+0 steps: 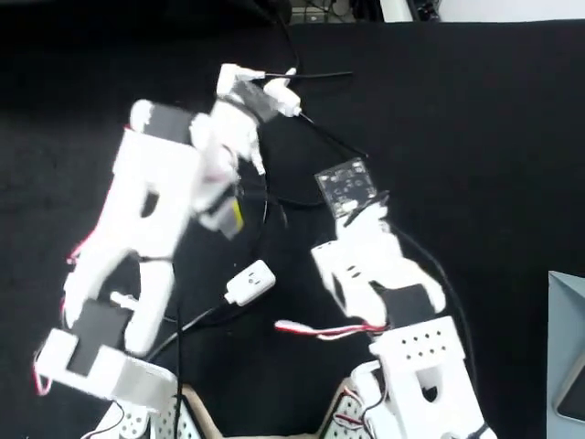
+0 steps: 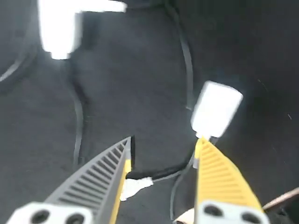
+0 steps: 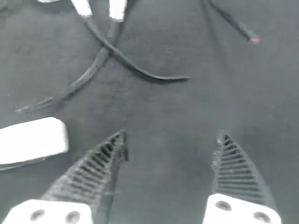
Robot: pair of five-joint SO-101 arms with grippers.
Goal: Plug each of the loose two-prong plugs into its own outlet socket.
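My left gripper (image 2: pixel 163 140) hangs open above the black cloth, with nothing between its yellow-edged fingers (image 2: pixel 212 168). A white outlet block (image 2: pixel 216 112) lies just past one fingertip, apart from it. The high view shows this block (image 1: pixel 250 282) on its black cord near the table's middle, below the left arm's yellow finger (image 1: pixel 236 215). My right gripper (image 3: pixel 170 137) is open too, over bare cloth. Beyond it lie two white plugs (image 3: pixel 81 7) (image 3: pixel 117 9) with crossing black cords. A white rounded block (image 3: pixel 30 140) lies beside one right finger. In the high view, the plugs (image 1: pixel 285 99) lie at the back.
Black cords (image 1: pixel 334 137) loop across the cloth between the arms. A red and white wire (image 1: pixel 315 329) runs near the right arm's base. A grey tray edge (image 1: pixel 567 347) stands at the far right. A blurred white shape (image 2: pixel 58 28) lies farther off from the left gripper.
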